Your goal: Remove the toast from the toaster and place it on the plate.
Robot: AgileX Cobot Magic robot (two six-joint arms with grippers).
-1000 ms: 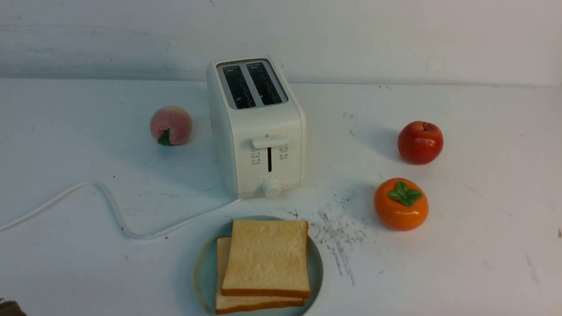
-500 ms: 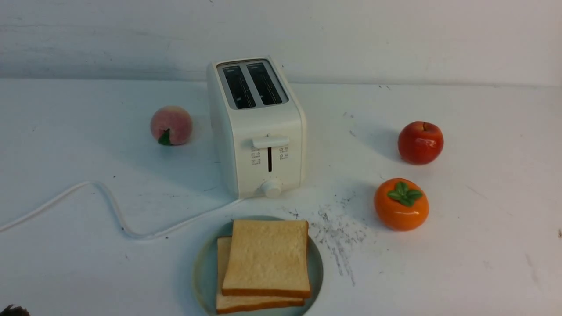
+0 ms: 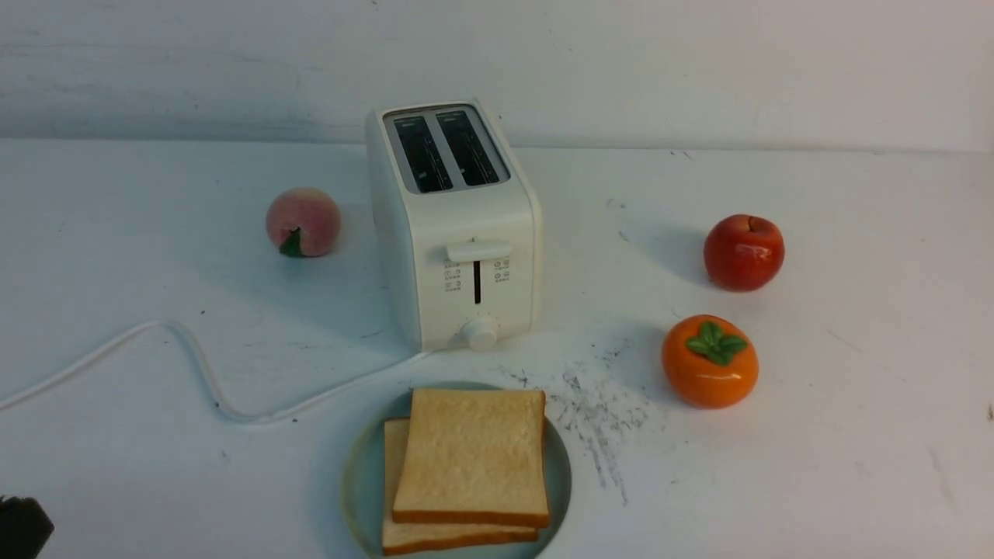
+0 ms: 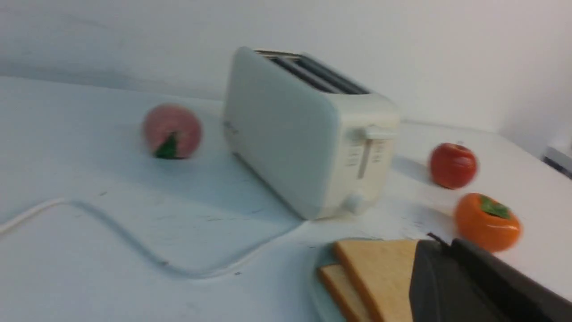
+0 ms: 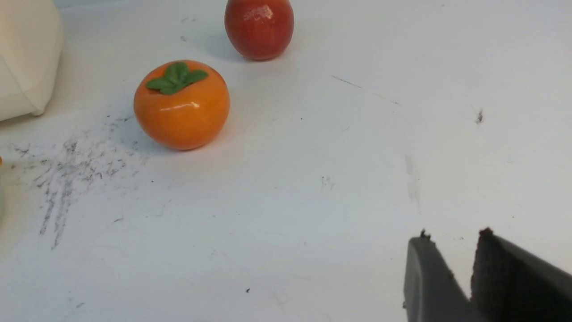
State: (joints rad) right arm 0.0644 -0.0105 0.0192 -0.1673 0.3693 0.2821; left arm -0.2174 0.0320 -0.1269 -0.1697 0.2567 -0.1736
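The cream toaster (image 3: 458, 233) stands at the table's middle with both slots dark and nothing sticking out of them. Two slices of toast (image 3: 474, 454) lie stacked flat on the pale blue-green plate (image 3: 353, 481) in front of it. My left gripper (image 4: 440, 243) is shut and empty; it hangs well left of the toast (image 4: 380, 273). Only a dark bit of the left arm (image 3: 22, 528) shows in the front view's lower left corner. My right gripper (image 5: 453, 235) is open a little, empty, above bare table to the right of the plate.
A peach (image 3: 303, 221) lies left of the toaster. A red apple (image 3: 743, 252) and an orange persimmon (image 3: 709, 361) sit to the right. The toaster's white cord (image 3: 194, 365) curls across the table's left side. Grey scuff marks (image 3: 598, 411) lie right of the plate.
The dark bit of my left arm in the front view's lower left corner has grown a little larger. Toaster, toast, plate and fruit have not moved.
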